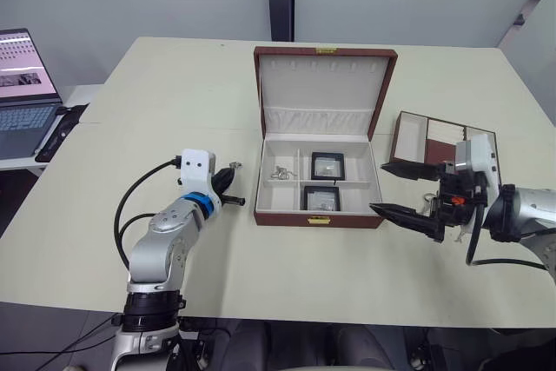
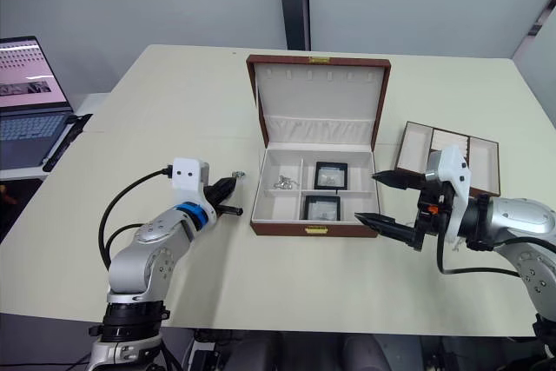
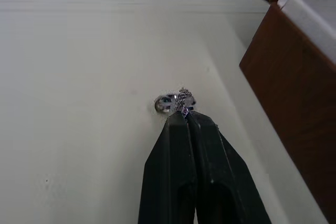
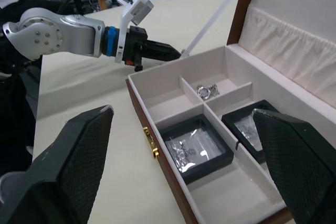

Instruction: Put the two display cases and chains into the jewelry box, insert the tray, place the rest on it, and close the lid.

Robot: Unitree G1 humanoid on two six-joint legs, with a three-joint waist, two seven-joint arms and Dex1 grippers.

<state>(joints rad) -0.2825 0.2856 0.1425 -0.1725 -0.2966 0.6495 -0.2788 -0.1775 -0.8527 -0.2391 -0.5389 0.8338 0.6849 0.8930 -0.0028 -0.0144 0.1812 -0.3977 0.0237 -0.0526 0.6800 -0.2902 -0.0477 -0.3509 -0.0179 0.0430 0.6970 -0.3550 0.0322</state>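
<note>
The left end effector (image 1: 228, 185), pressed together on a small silvery piece (image 3: 176, 101) just left of the jewelry box, suggests chains (image 1: 279, 173) and both display cases (image 1: 327, 165) already sit in the box (image 1: 318, 215), while the spread right end effector (image 1: 401, 188) hovers empty and the tray (image 1: 447, 141) waits beside it, lid (image 1: 325, 84) open.

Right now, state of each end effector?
Left end effector: shut on a small silvery ring-and-chain piece, low over the cream table.
Right end effector: open, empty, beside the reddish-brown jewelry box.
</note>
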